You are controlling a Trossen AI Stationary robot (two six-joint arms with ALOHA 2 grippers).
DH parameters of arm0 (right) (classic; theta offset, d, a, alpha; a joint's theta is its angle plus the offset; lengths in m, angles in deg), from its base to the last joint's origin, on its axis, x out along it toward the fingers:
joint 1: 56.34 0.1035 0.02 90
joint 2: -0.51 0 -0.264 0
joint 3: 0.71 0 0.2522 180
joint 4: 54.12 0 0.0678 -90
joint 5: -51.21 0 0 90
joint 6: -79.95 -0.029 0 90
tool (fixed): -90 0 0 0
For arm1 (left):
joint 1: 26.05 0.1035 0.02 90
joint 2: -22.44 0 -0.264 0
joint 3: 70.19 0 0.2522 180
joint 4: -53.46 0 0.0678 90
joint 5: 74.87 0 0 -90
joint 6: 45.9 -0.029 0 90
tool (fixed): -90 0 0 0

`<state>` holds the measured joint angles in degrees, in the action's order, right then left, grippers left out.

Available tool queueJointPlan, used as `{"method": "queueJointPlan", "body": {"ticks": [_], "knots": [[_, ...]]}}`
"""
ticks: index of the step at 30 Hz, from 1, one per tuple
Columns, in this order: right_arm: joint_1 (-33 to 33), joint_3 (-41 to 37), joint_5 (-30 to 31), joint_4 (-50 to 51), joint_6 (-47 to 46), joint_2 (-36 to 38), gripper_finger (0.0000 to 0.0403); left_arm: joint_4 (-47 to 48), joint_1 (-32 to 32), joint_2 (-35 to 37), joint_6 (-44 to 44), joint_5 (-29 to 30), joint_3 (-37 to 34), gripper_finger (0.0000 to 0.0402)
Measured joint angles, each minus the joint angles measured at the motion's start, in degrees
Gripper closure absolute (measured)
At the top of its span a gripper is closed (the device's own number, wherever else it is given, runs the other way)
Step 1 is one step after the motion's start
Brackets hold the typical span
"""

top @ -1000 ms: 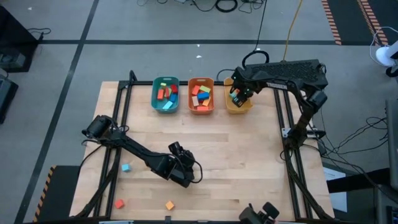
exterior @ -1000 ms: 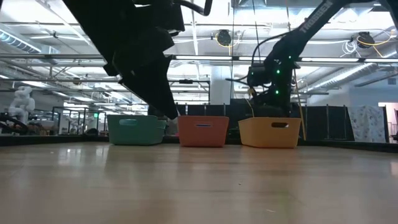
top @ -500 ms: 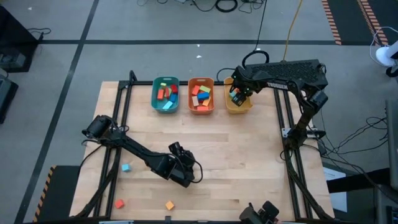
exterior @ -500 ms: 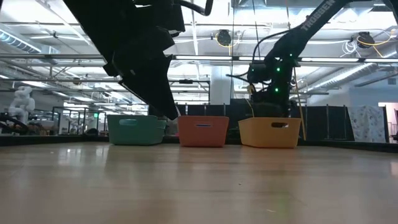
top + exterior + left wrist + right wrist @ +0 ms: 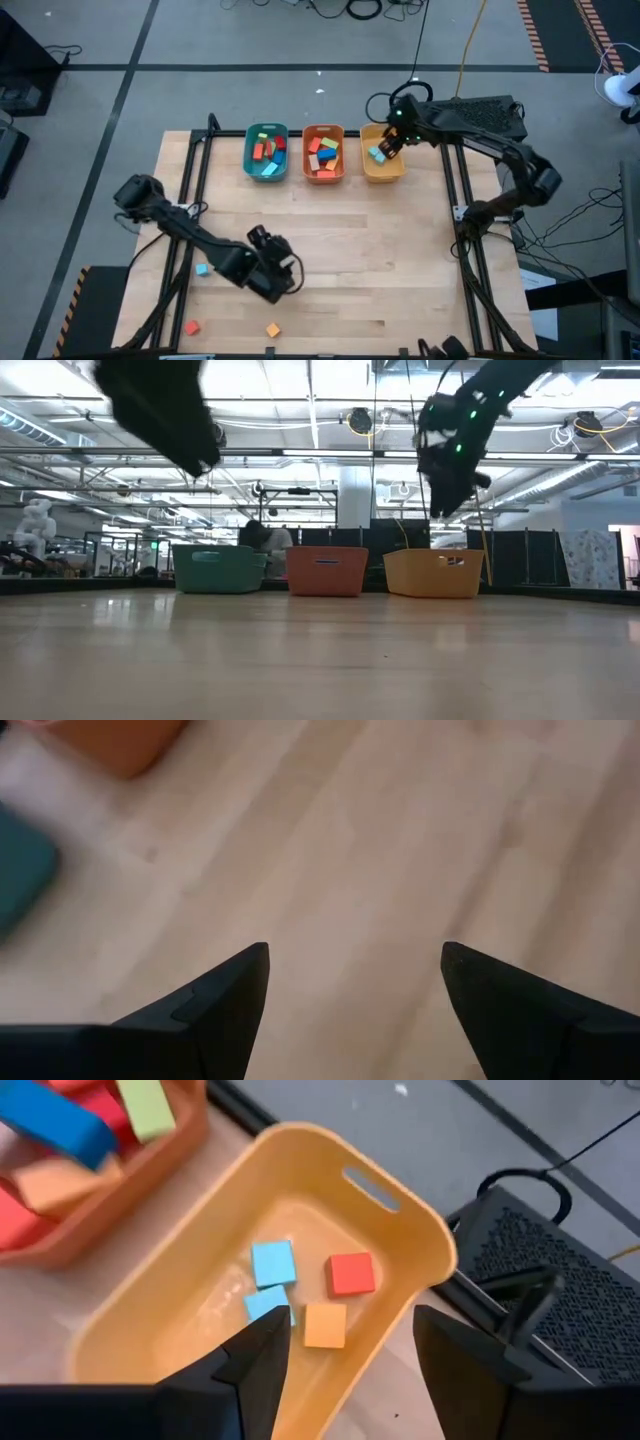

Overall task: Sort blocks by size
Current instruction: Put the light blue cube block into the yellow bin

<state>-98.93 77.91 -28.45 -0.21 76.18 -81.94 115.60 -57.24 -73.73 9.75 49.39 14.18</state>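
Observation:
My right gripper [image 5: 385, 148] hangs open and empty above the yellow bin [image 5: 420, 1250], as the right wrist view [image 5: 350, 1325] shows. In that bin lie two light-blue cubes [image 5: 272, 1264], a red cube [image 5: 351, 1273] and an orange cube [image 5: 324, 1325]. My left gripper [image 5: 280, 272] is open and empty over bare table near the middle [image 5: 355, 955]. Three loose cubes rest on the table at the near left: a light-blue one [image 5: 202, 269], a red-orange one [image 5: 191, 327] and an orange one [image 5: 272, 329].
A teal bin [image 5: 266, 153] and an orange bin [image 5: 323, 153], both holding mixed coloured blocks, stand left of the yellow bin [image 5: 372, 170] along the far edge. Black frame rails run along the table's left [image 5: 190, 180] and right [image 5: 455, 200] sides.
My left gripper has risen and gone toward the table's left edge, nearer the loose cubes. My right gripper has risen above the yellow bin.

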Motion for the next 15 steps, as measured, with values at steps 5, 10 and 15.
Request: {"method": "queueJointPlan", "body": {"ticks": [5,10,15], "knots": [[2.67,0.02,-0.11,2.12,-3.47,6.02,0.0206,0.03,-4.89,-0.01,10.69,-5.83,0.0,0.0104],[8.1,0.02,-0.2,4.95,-5.87,8.67,0.0206,-0.9,-9.66,-0.89,22.11,-12.2,-0.07,0.0104],[15.46,0.0,-0.06,5.59,-8.02,8.87,0.0206,2.66,-13.39,-1.04,28.87,-20.53,-0.04,0.0104]]}}
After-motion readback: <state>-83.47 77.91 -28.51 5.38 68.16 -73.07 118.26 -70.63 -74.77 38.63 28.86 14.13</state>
